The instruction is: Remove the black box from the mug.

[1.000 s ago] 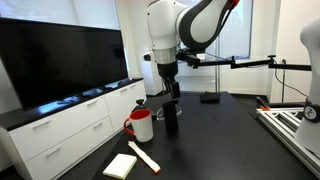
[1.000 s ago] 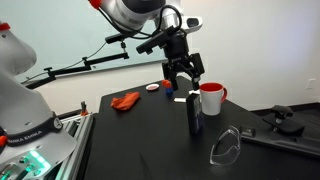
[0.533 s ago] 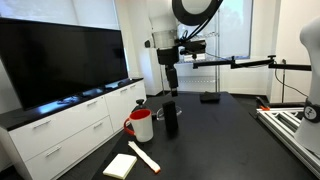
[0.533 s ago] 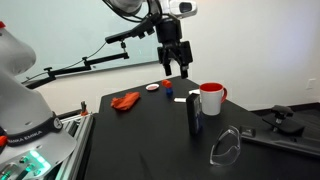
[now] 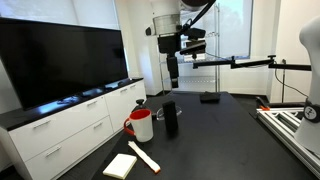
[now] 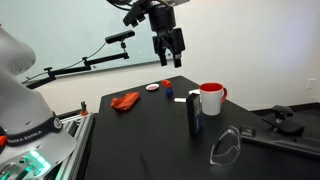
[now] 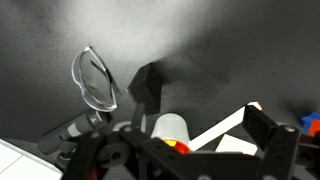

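The black box [image 5: 170, 119] stands upright on the dark table, right beside the white mug with a red handle [image 5: 141, 125] and outside it. Both also show in an exterior view, the box [image 6: 195, 113] in front of the mug [image 6: 211, 99]. My gripper [image 5: 173, 73] hangs high above them, open and empty; it also shows in an exterior view [image 6: 172, 58]. In the wrist view the gripper [image 7: 190, 142] looks down from far above on the box [image 7: 148, 88] and the mug [image 7: 170, 128].
A pale-yellow pad [image 5: 120, 166] and a white-red stick [image 5: 143, 156] lie near the table's front edge. Clear safety glasses [image 6: 226, 146] and a red cloth [image 6: 125, 101] lie on the table. A flat black-based object [image 5: 209, 97] sits farther back. A white cabinet with a TV [image 5: 70, 120] stands beside the table.
My gripper has risen up and somewhat sideways, from just above the black box to well above it. The box and the mug have not moved.
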Robot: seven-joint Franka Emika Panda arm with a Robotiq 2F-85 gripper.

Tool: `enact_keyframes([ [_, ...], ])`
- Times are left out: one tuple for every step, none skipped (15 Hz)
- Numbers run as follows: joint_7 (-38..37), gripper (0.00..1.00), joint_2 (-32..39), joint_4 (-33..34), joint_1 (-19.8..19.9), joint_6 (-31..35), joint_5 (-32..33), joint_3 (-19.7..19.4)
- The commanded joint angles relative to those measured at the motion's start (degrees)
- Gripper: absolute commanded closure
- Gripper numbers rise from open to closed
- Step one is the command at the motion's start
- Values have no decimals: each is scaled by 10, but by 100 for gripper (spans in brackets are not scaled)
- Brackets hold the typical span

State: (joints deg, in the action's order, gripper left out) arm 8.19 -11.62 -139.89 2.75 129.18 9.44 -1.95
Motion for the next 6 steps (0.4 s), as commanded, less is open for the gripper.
enact_keyframes([
  [-11, 0, -15, 1, -5, -14, -17, -1],
  [-12, 0, -15, 1, -5, -14, -18, -1],
  [-13, 0, -14, 2, -5, -16, -19, 0],
  [-14, 0, -14, 2, -6, -16, -21, 0],
  [-14, 0, -14, 2, -7, -16, -23, 0],
  [-14, 0, -15, 1, -8, -17, -26, 1],
])
